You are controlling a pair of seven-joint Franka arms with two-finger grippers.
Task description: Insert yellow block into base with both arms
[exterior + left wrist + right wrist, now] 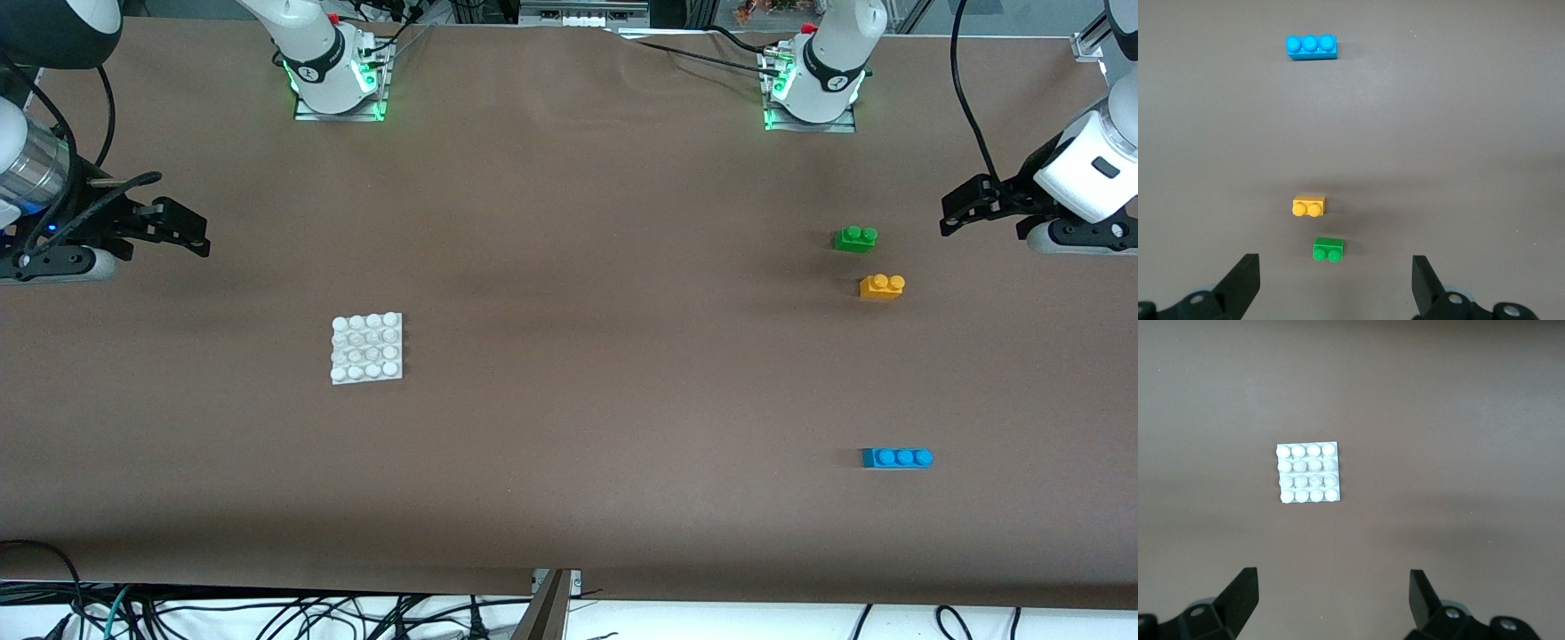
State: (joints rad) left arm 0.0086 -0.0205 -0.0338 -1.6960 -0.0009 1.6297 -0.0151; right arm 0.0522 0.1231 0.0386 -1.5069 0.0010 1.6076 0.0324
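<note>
So far nothing is grasped: our left gripper has its fingers spread wide and empty, hanging over the tabletop at the left arm's end, and our right gripper is likewise spread and empty over the right arm's end. We judge the task to be at its very start, before any approach. The yellow block sits studs up on the tabletop, just beside the green brick and nearer to the front camera than it, with the blue three-stud brick well apart and nearer still. The white base lies flat toward the right arm's end, well apart from all three bricks. Next, we think, the left gripper must descend over the yellow block without nudging the green brick, while the right gripper goes to steady the base.
</note>
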